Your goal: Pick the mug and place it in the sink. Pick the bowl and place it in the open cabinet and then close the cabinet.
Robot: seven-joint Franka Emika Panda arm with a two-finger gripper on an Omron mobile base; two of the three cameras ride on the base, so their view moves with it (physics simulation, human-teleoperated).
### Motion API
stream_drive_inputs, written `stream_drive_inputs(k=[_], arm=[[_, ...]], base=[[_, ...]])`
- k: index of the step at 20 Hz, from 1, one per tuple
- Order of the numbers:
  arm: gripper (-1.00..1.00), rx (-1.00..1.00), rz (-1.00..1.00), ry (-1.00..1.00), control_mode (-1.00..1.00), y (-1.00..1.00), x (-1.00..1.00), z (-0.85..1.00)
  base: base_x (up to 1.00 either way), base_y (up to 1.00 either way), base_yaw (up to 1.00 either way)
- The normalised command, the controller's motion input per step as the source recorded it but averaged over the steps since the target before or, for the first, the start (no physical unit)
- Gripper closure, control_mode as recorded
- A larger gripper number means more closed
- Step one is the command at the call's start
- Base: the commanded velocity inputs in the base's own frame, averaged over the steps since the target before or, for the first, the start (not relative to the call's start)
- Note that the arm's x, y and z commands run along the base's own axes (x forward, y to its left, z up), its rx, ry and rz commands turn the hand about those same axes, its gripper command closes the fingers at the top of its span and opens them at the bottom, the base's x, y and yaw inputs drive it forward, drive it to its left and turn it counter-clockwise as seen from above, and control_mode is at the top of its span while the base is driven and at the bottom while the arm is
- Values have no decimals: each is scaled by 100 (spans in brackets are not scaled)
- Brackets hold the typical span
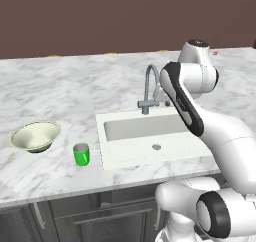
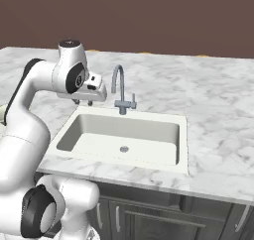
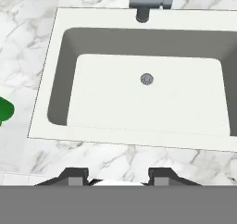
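Note:
The bright green mug [image 1: 81,154] stands upright on the marble counter just left of the sink [image 1: 135,128]; a sliver of it shows at the hand view's left edge [image 3: 4,111]. Farther left sits the cream-white bowl [image 1: 36,136], upright and empty. The white sink [image 2: 149,140] is empty, with a round drain [image 3: 146,79]. My gripper [image 2: 83,103] hovers above the sink's front edge, well short of the faucet [image 2: 120,91]. In the hand view the gripper [image 3: 119,174] is open, with nothing between its fingertips [image 3: 76,174]. The wall cabinet is out of view.
The grey gooseneck faucet [image 1: 150,88] rises behind the sink, well beyond my hand. Marble counter [image 1: 50,86] stretches left and right of the basin. Dark under-counter cabinets [image 2: 149,219] run below the front edge. A brown wall stands behind the counter.

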Motion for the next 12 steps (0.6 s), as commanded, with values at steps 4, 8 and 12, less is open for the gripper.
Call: stream_drive_inputs(k=[4,8,12], arm=[[-100,0,1,0,-100,12,-13,-4],[-100,0,0,1,-100,31,-36,-15],[-100,0,3,1,-100,39,-38,-18]], base=[[0,0,0],[0,0,0],[0,0,0]])
